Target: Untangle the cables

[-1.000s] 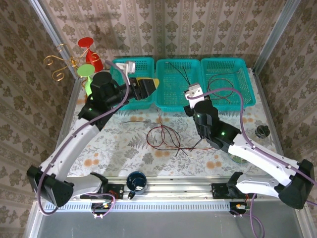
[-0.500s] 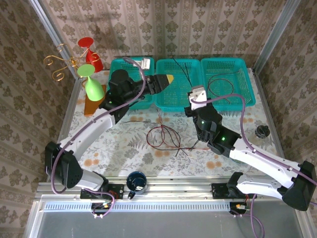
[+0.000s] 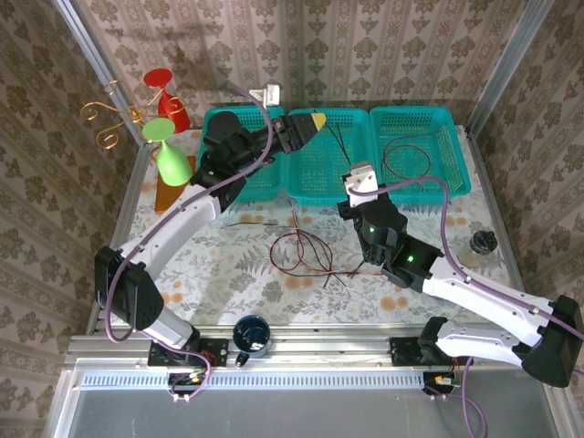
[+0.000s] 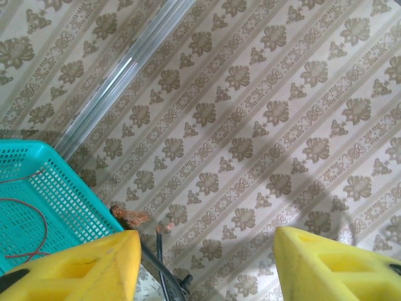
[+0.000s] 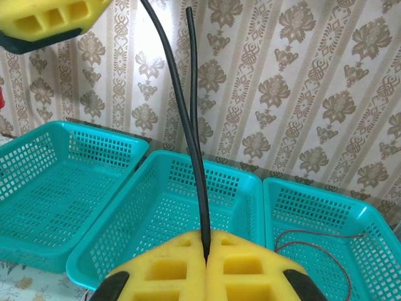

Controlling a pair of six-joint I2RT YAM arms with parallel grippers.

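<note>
1. Teal baskets [image 5: 125, 241]: three in a row, just beyond my right pincer [image 5: 207, 241].
2. Left pincer [image 4: 203, 257]: I held it wide apart and empty, above the baskets.
3. Black cable [image 5: 200, 188]: I had it clamped in my right pincer, and it rose from the pads.
4. Maroon cables [image 3: 301, 251]: they lay looped on the table [image 3: 210, 265], left of my right pincer.

We see the left gripper [image 3: 315, 120] at upper centre over the middle teal basket [image 3: 315, 175], a black cable [image 3: 340, 140] just right of it, and maroon cables [image 3: 301, 248] looped mid-frame.
</note>
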